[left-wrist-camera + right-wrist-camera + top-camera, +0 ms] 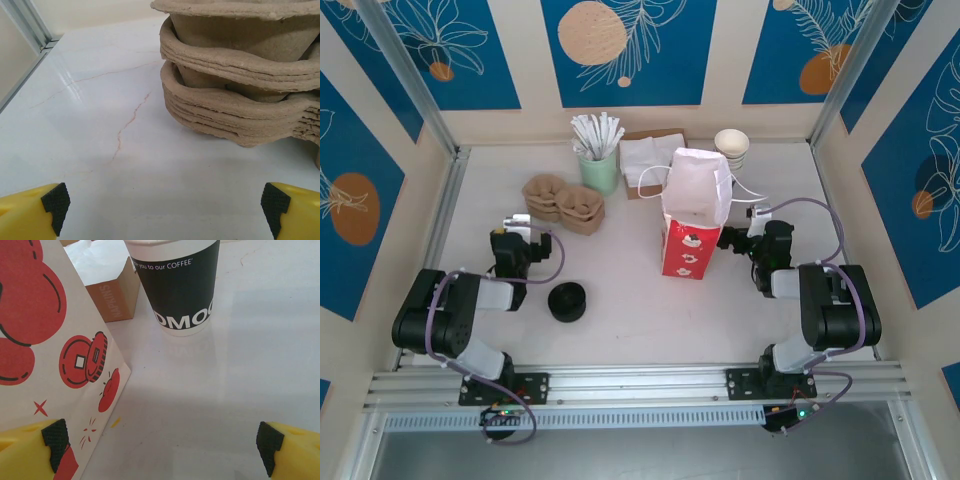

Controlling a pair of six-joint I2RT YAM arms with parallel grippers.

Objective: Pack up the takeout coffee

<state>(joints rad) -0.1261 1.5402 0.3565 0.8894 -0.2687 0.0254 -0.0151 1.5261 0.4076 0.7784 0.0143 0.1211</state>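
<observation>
the coffee cup with its black lid stands on the tabletop at the lower left-centre of the top view, well apart from the red-and-white bag. the left gripper is open, facing stacked cardboard carriers; the right gripper is open just beside the bag.
</observation>
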